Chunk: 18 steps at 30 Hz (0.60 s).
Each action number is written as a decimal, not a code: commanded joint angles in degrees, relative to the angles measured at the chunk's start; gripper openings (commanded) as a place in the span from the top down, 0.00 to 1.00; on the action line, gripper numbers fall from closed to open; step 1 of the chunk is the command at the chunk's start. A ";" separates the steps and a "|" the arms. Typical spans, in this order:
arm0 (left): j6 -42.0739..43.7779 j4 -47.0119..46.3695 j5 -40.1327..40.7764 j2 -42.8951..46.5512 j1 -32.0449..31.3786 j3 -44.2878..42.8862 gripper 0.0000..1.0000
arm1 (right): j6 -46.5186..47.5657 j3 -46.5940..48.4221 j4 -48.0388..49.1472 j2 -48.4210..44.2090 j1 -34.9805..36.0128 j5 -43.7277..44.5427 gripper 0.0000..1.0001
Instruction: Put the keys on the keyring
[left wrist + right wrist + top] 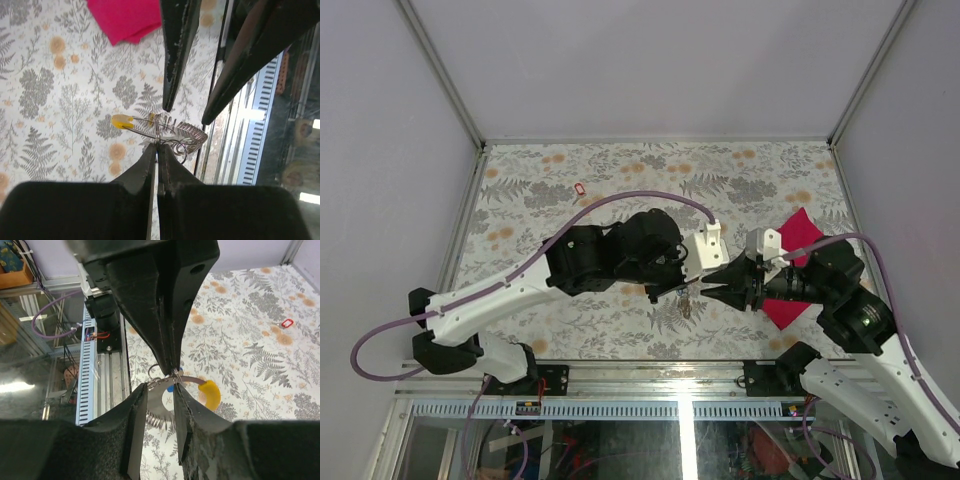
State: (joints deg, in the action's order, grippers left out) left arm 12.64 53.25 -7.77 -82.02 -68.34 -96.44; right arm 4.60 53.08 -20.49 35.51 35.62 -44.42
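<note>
Lying alone on the flowered counter (620, 325), the red key (580, 188) is well apart from both tools, at about 10 o'clock from them in the top view. The left tool (156, 146) is closed fully, with no gap between its two fingers, and it pinches the thin wire of the keyring (161, 131) at the fingertips. The keyring is over the near half of the counter, just between the two tools. In the left wrist view the yellow key (121, 121) is at 9 o'clock of the keyring, with its blade reaching to the loop; if it is threaded on the wire I cannot tell. A flat metal piece with a toothed edge goes out at 3 o'clock. The right tool (160, 391) is open narrowly. Its fingers are still short of the metal pieces under the keyring, with nothing between them. The magenta cloth (801, 232) lies under the right arm, showing at 1 and 5 o'clock of the right tool.
</note>
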 commanded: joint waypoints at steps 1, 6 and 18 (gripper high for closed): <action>2.94 9.01 6.51 -2.47 -1.69 -5.36 1.00 | 0.55 -1.68 2.44 0.46 -0.17 0.24 0.66; 3.27 10.46 7.44 -3.76 -2.58 -7.15 1.00 | -1.19 -3.74 6.55 1.40 -0.20 -1.63 0.66; 3.28 10.16 6.72 -4.13 -3.92 -8.23 1.00 | -7.14 -9.04 18.82 2.67 -0.20 -4.62 0.66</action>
State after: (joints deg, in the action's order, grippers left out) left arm 15.11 64.14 -1.87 -86.28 -71.61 -102.19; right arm -0.75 43.75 -8.16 37.60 35.62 -46.92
